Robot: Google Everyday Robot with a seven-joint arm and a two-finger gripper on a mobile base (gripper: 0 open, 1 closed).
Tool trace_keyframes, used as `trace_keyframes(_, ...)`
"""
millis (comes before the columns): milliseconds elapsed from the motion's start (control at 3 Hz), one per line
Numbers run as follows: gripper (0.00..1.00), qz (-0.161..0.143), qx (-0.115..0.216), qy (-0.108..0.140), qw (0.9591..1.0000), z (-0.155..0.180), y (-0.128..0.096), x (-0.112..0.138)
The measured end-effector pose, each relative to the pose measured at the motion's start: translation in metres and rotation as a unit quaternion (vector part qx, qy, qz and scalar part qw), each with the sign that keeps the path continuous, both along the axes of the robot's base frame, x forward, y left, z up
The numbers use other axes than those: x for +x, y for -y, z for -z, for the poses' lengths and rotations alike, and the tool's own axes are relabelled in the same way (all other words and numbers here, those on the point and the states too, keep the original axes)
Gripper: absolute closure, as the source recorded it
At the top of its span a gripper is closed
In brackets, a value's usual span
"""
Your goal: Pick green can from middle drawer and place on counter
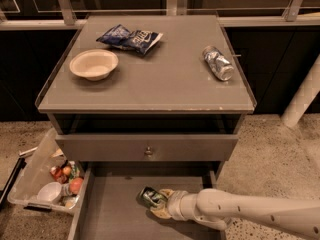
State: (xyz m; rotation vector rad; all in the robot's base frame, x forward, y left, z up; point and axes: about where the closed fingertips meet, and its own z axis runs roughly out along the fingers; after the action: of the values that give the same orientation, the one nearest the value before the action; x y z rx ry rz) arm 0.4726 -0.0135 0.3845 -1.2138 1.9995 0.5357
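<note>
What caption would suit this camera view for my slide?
End effector at the green can in the open middle drawer, below the counter.

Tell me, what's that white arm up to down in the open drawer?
The robot arm reaches into the pulled-out middle drawer, and its gripper is right against the green can lying on the drawer floor. The can is meant to go up on the counter, where a bowl, a blue snack bag and a crushed silver-blue can already sit. It is not yet lifted.
</note>
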Motion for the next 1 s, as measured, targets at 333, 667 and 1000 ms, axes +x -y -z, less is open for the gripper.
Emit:
trace_keyframes(333,1.0,-0.032,0.002,0.025,0.9992,-0.044,0.011,-0.005)
trace_keyframes(667,1.0,-0.06,0.0,0.058,0.9965,-0.105,0.036,-0.002)
trace_keyframes(1000,1.0,-0.095,-0.015,0.085,0.9917,-0.172,0.06,-0.003)
